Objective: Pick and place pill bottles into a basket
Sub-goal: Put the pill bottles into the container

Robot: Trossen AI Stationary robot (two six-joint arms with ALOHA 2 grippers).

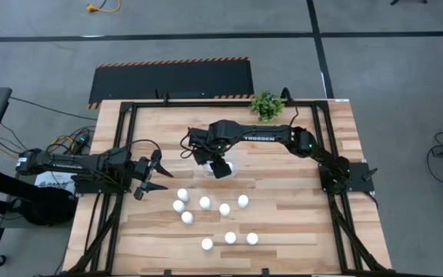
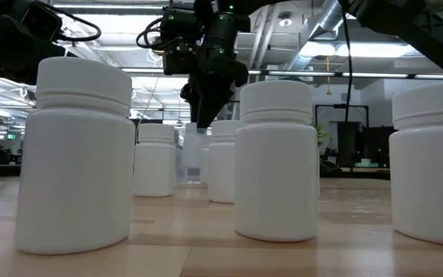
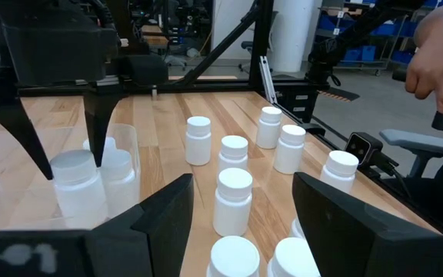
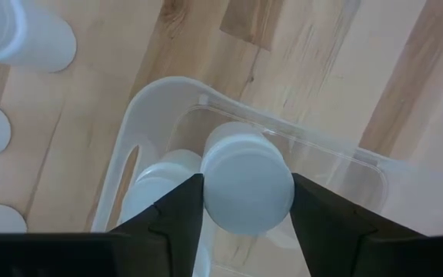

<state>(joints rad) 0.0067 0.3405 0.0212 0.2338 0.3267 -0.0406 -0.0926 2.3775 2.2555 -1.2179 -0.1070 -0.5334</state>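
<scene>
Hanging over the clear basket (image 4: 160, 108), the right gripper (image 4: 246, 201) pinches a white pill bottle (image 4: 246, 185) between its two dark fingers (image 4: 177, 211), one on each side of the cap, directly above the basket's inside. Two other bottles (image 4: 158, 185) already stand in the basket beside it. From above, the right gripper (image 1: 219, 166) sits near the table's (image 1: 298, 231) middle, the basket (image 1: 233, 164) under it. Nine loose pill bottles (image 1: 204, 202) stand scattered in front of the basket, toward the table's near edge. The left gripper (image 1: 151, 178) waits near the table's left side, its fingers (image 3: 168, 211) partly spread with nothing between them, the nearest bottles (image 3: 233, 201) just ahead of their tips. A potted plant (image 1: 266, 105) stands at the far edge.
</scene>
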